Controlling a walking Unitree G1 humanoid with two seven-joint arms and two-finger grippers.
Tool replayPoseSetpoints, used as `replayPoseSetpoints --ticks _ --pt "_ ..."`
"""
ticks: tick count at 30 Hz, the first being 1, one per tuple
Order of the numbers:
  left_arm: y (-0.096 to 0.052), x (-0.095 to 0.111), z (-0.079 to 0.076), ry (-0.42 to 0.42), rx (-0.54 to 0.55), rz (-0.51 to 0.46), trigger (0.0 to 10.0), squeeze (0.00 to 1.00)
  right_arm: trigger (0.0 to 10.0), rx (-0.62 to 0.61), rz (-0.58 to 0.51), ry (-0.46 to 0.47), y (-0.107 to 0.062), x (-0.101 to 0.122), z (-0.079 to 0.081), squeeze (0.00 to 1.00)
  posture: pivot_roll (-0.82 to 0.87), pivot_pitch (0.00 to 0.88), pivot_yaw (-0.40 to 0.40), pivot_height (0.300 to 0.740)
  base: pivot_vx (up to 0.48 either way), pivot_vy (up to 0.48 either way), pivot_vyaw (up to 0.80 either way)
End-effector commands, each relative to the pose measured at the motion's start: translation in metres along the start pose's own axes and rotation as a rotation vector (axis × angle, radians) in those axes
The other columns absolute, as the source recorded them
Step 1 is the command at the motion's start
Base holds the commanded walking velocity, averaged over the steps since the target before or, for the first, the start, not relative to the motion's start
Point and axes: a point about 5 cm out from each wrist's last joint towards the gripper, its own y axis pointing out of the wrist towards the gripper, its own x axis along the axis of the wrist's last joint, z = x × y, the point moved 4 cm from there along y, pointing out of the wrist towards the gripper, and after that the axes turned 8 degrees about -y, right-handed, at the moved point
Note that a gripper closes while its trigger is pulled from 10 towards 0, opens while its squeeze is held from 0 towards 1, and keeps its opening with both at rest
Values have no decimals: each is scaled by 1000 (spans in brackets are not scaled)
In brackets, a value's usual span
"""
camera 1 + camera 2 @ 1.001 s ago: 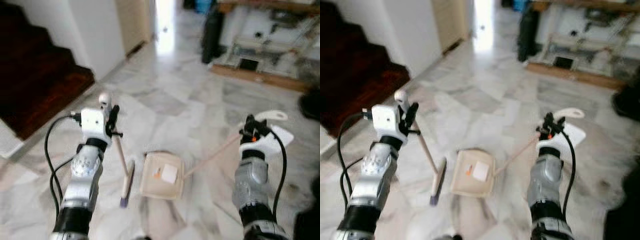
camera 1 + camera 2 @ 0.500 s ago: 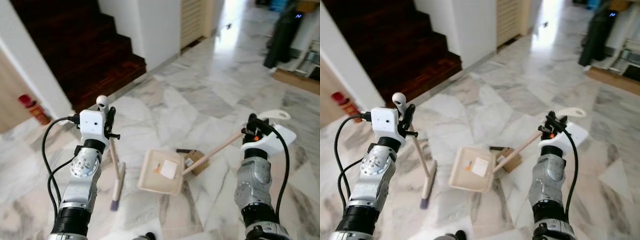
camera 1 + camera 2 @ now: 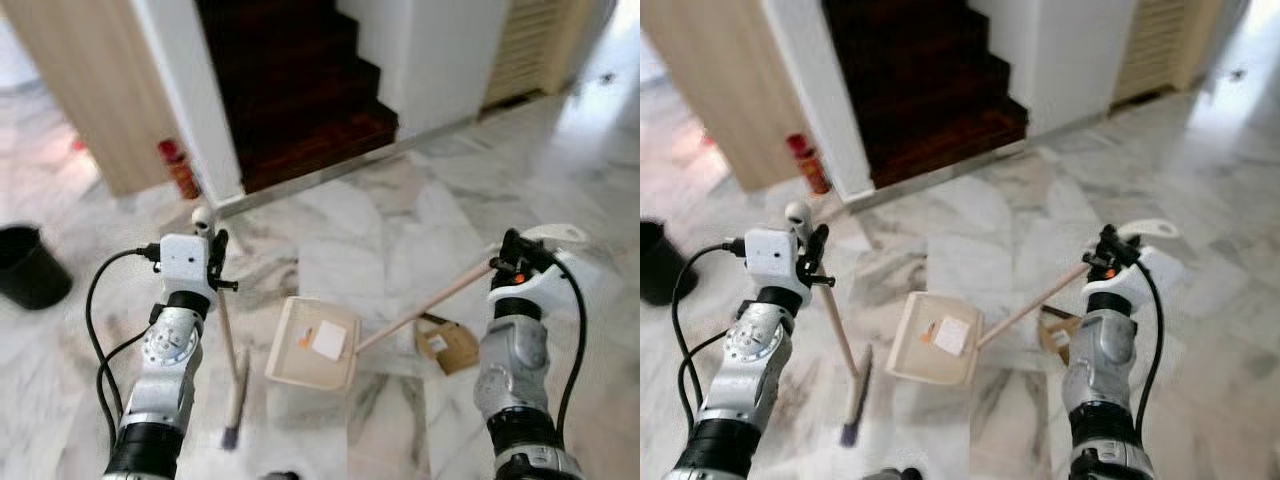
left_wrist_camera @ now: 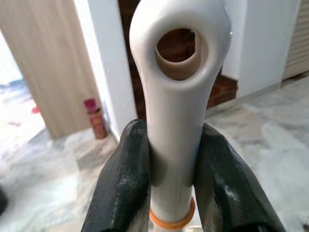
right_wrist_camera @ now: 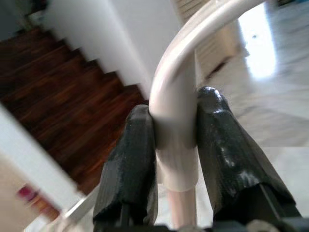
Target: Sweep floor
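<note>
Left gripper (image 3: pixel 212 250): fingers (image 4: pixel 123 183) clamped on the white top of the broom (image 3: pixel 234 372), just below the hanging hole; orange ring at the base of that white grip. Broom handle slants down to the brush head, which lies on the marble floor (image 3: pixel 360 230) just left of the dustpan (image 3: pixel 310 344).

Right gripper (image 3: pixel 508 262): fingers (image 5: pixel 130 169) closed on the curved white grip of the dustpan handle (image 3: pixel 425 307); wooden pole runs down and leftward to the cream pan held just above the floor between the arms.

Inside the pan: a pale square scrap and a small orange fleck; markings too small to read.

Cardboard piece (image 3: pixel 447 345): on the floor right of the pan, partly hidden behind the pole and right arm; pale label on it, print illegible.

Dark wooden stairs (image 3: pixel 295 90): upper steps cut off by the frame edge.

Red-capped bottle (image 3: pixel 178 168): by the white wall at the stair foot; label unreadable.

Black bin (image 3: pixel 28 265): far left, cut by the frame edge.
</note>
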Motion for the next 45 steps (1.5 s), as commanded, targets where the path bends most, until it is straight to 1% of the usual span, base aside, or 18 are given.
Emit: replayPoseSetpoints --ticks 1,6,10,23,32,34,39,45 --pt "5 17 -3 20 -12 -70 10000 0 10000 -21 -38 14 3 11 -7 0 42 45 46 740 0 0 0" --pt "6 17 -3 14 -9 -71 10000 0 10000 -17 -32 19 3 10 -6 0 42 45 45 740 0 0 0" --pt "5 16 -5 7 -15 -66 10000 0 10000 20 -21 30 3 8 -1 0 42 55 44 740 0 0 0" --pt "6 16 -2 13 -12 -62 10000 0 10000 21 28 48 2 -1 -1 0 46 61 49 740 0 256 0" --pt "6 17 -2 15 -10 -68 10000 0 10000 37 42 70 1 -4 1 0 57 39 46 740 0 249 0" --pt "6 17 -1 20 -7 -66 10000 0 10000 35 61 105 1 -7 3 0 58 35 46 740 0 251 0" --pt "6 18 1 21 -5 -70 10000 0 10000 53 59 100 2 -7 8 0 63 21 46 740 0 247 0" --pt "7 18 0 20 -11 -72 10000 0 10000 57 57 102 1 -6 7 0 59 2 51 740 0 250 0"
